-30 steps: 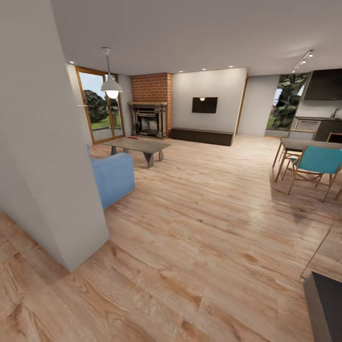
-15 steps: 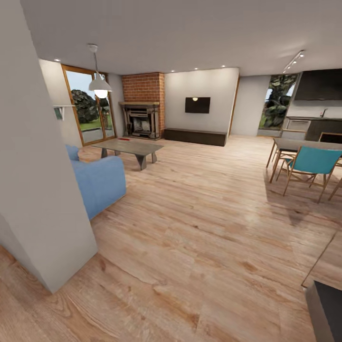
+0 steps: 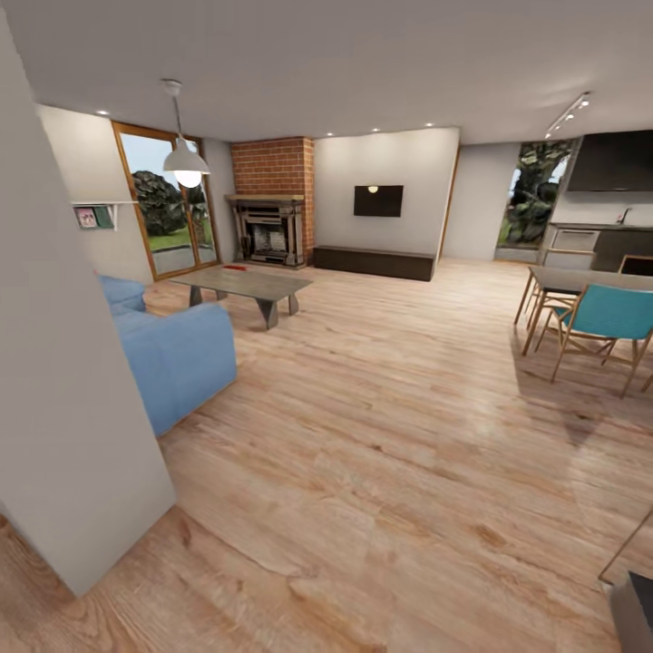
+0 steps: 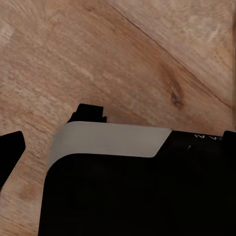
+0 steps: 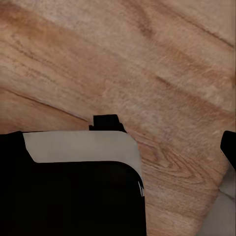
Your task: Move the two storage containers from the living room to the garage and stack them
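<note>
I am looking into the living room with its light wood-plank floor, black wall TV, low dark console, brick fireplace and glass doors. A small red object lies on the far coffee table; it is too distant to tell whether it is a storage container. In the left wrist view my left gripper hangs over the planks with dark fingertips at the picture's edges and nothing between them. My right gripper looks the same, with a fingertip at the edge.
A pale wall corner stands close on the left, with a blue sofa behind it. A dining table and teal chair stand at the right, and a dark cabinet edge at the lower right. A pendant lamp hangs over the coffee table.
The whole view has shifted: the camera has advanced and turned, so the wall corner slid left, more of the sofa shows, and a wall shelf has appeared. Nothing in the room moved.
</note>
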`<state>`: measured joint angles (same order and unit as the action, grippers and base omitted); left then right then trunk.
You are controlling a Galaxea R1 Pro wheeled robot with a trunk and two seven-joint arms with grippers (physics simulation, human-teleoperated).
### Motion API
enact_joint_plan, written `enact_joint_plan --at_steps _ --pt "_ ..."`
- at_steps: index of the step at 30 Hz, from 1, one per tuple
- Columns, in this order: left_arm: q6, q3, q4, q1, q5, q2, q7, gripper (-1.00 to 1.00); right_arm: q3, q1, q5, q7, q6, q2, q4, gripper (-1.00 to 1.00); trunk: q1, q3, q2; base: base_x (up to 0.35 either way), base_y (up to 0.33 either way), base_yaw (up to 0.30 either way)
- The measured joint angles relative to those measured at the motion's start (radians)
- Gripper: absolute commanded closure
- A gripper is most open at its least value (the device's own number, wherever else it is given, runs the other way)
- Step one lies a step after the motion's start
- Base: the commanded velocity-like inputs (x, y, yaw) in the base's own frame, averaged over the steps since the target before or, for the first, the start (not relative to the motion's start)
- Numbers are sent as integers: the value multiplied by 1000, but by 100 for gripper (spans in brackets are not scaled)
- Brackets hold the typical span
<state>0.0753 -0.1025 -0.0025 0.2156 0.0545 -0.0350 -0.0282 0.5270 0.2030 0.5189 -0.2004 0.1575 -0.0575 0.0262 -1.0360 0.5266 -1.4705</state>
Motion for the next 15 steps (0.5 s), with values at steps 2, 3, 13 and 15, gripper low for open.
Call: enact_joint_plan --at_steps 2,3,13,15 --pt "1 0 0 0 0 0 0 -100 0 0 0 0 0 0 0 -100 0 0 0 324 0 0" --pt "1 0 0 0 0 0 0 -100 0 0 0 0 0 0 0 -100 0 0 0 324 0 0" --pt "2 0 0 0 0 0 0 -100 0 0 0 0 0 1 0 -100 0 0 0 324 0 -10" --pt "2 0 0 0 0 0 0 -100 0 0 1 0 0 0 0 -100 0 0 0 324 0 -163"
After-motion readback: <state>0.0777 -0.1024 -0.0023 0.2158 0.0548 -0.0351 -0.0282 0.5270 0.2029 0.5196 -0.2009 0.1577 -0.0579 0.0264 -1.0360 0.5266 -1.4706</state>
